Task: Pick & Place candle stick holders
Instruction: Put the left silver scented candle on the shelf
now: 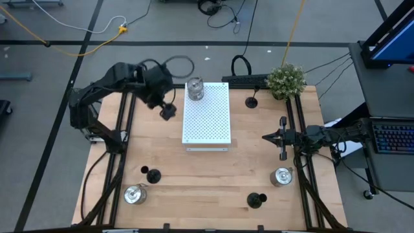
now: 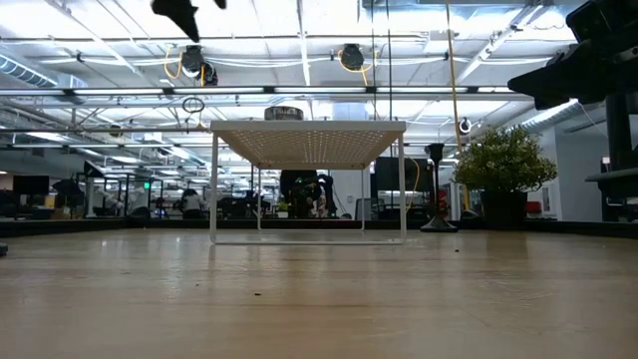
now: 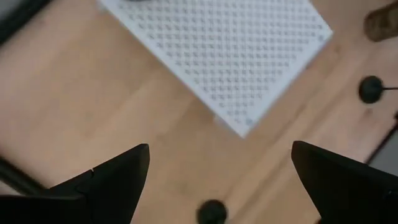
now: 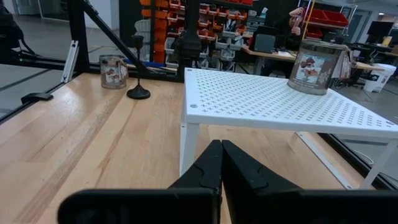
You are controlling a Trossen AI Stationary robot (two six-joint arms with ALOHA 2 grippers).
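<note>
One silver holder (image 1: 195,90) stands upright on the far end of the white perforated board (image 1: 207,123), axis vertical, so one placement looks done. The left gripper (image 1: 167,111) hangs above the table just beside the board's left edge, jaws spread wide and empty, likely clear for another fetch. The right gripper (image 1: 283,137) waits at the right rail, pinched shut on nothing. Two silver holders (image 1: 134,193) and three black ones (image 1: 152,175) stand upright around the table's edges.

White perforated board (image 2: 307,143) on legs, mid-desk (image 2: 319,299).
Silver holder (image 2: 284,114) atop board; black stemmed holder (image 2: 436,189) and green plant (image 2: 503,165) to its right.
</note>
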